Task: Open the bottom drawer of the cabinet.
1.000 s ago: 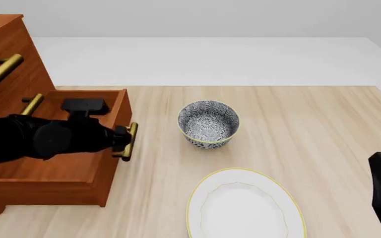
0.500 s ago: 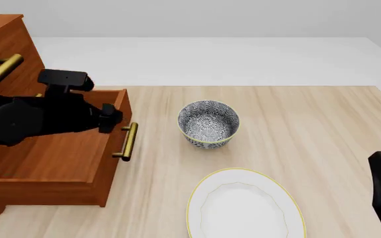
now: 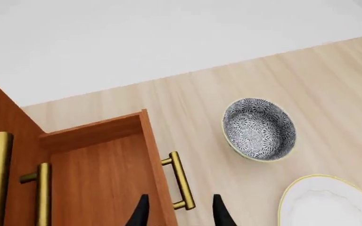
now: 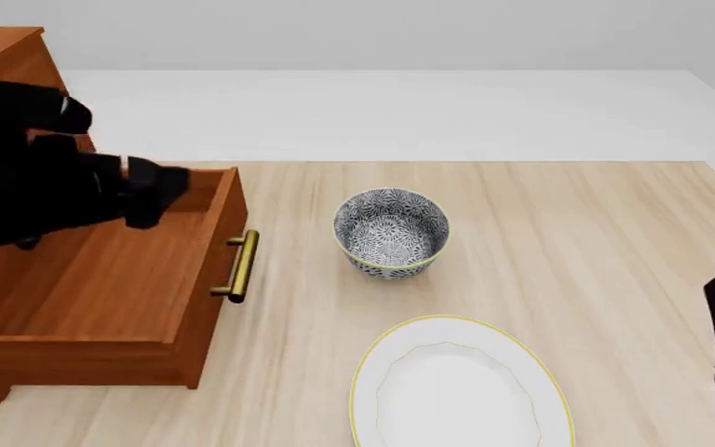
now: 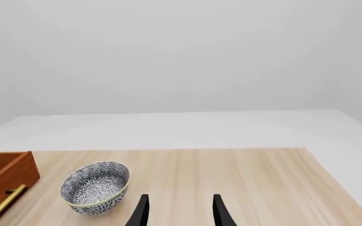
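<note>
The reddish-brown wooden bottom drawer (image 4: 122, 289) with its brass bar handle (image 4: 242, 265) stands pulled well out of the large three-drawer wooden cabinet (image 4: 4, 56); the left tool (image 3: 179, 213) hovers above, fingers apart, empty. Opening looks done.

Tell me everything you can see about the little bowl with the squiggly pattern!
The small round bowl is covered inside and out in a fine black-and-white leafy pattern, with a thin yellow rim, and it looks like glazed ceramic. It stands upright and empty on the pale wooden table, to the right of the pulled-out bottom drawer and behind the white plate, touching neither. No gripper touches it.
</note>
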Motion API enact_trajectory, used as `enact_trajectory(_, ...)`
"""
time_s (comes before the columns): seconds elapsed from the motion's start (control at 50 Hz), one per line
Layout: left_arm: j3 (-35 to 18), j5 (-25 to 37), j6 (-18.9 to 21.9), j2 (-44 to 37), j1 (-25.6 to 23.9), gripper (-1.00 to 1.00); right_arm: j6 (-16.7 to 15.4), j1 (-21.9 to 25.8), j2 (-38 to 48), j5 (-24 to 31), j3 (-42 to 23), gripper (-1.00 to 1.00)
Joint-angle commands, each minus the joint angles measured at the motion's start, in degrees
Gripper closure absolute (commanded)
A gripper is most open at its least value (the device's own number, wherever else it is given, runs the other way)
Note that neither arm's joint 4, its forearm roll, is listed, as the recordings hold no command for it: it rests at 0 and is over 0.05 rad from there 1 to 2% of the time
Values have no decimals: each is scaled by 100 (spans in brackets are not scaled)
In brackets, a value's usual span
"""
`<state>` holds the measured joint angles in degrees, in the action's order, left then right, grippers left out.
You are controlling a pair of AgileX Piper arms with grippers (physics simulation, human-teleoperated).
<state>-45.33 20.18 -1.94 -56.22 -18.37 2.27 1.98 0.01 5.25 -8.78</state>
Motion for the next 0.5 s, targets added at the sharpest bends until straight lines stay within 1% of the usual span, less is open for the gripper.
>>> enact_trajectory(0.02, 273, 169, 158, 1022, -278, -100, -91, 161, 0, 263, -328, -100)
enact_trajectory(0.04, 276, 188, 112, 1061, -352, -100, -98, 175, 0, 285, -357, -100)
enact_trajectory(0.1, 288, 305, 243, 1409, -441, -100, -184, 285, 0, 489, -594, -100)
enact_trajectory(0.12, 292, 363, 166, 1435, -483, -100, -188, 307, 0, 551, -664, -100)
enact_trajectory(0.14, 293, 396, 230, 1577, -515, -100, -219, 352, 0, 638, -760, -100)
enact_trajectory(0.16, 292, 422, 258, 1668, -528, -100, -255, 360, 0, 715, -848, -100)
enact_trajectory(0.2, 302, 506, 161, 1779, -557, -100, -270, 397, 0, 872, -1034, -100)
enact_trajectory(0.24, 356, 530, 240, 1922, -560, -100, -263, 401, 0, 1020, -1217, -100)
enact_trajectory(0.28, 409, 549, 206, 1996, -591, -100, -348, 445, 0, 1140, -1345, -100)
enact_trajectory(0.32, 505, 587, 193, 2172, -654, -100, -425, 492, 0, 1392, -1584, -100)
enact_trajectory(0.38, 530, 677, 232, 2392, -715, -100, -447, 539, 0, 1672, -1854, -100)
enact_trajectory(0.42, 527, 754, 220, 2504, -728, -100, -526, 563, 0, 1806, -1973, -100)
enact_trajectory(0.44, 523, 794, 172, 2556, -777, -100, -540, 585, 0, 1862, -2006, -100)
enact_trajectory(0.48, 536, 850, 232, 2661, -832, -100, -576, 603, 0, 1993, -2119, -100)
enact_trajectory(0.5, 551, 925, 193, 2750, -830, -100, -580, 630, 0, 2107, -2222, -100)
